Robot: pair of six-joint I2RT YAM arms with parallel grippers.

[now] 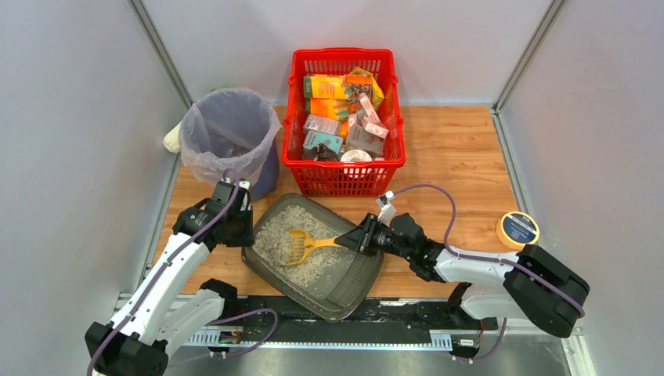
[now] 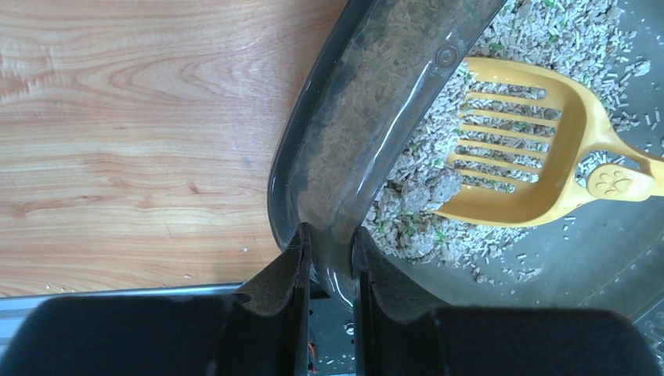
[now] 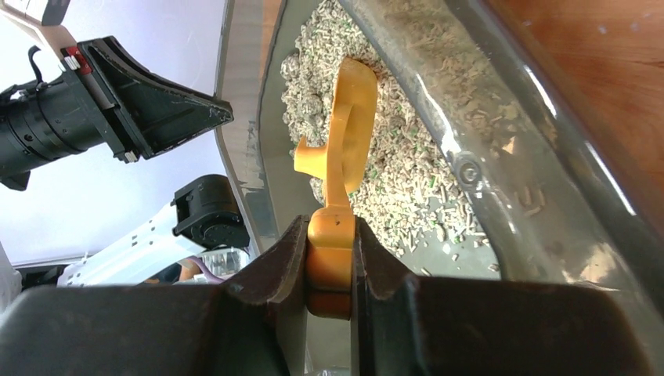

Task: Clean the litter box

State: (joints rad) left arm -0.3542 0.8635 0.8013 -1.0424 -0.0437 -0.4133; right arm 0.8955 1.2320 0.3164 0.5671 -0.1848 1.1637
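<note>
The dark grey litter box (image 1: pixel 356 282) sits at the near middle of the table, its pale litter (image 1: pixel 274 227) heaped toward the left end. My left gripper (image 1: pixel 235 227) is shut on the box's left rim (image 2: pixel 325 258), one finger outside and one inside. My right gripper (image 1: pixel 362 239) is shut on the handle of a yellow slotted scoop (image 1: pixel 301 244). The scoop's blade (image 2: pixel 509 149) lies in the litter near the left wall, with a grey clump (image 2: pixel 429 190) at its front edge. The right wrist view shows the scoop (image 3: pixel 348 125) edge-on above the litter.
A red mesh basket (image 1: pixel 344 174) full of packets stands behind the box. A round bag-lined bin (image 1: pixel 227 133) stands at the back left, close to my left arm. A yellow tape roll (image 1: pixel 517 229) lies at the right. Grey walls enclose the wooden table (image 1: pixel 454 157).
</note>
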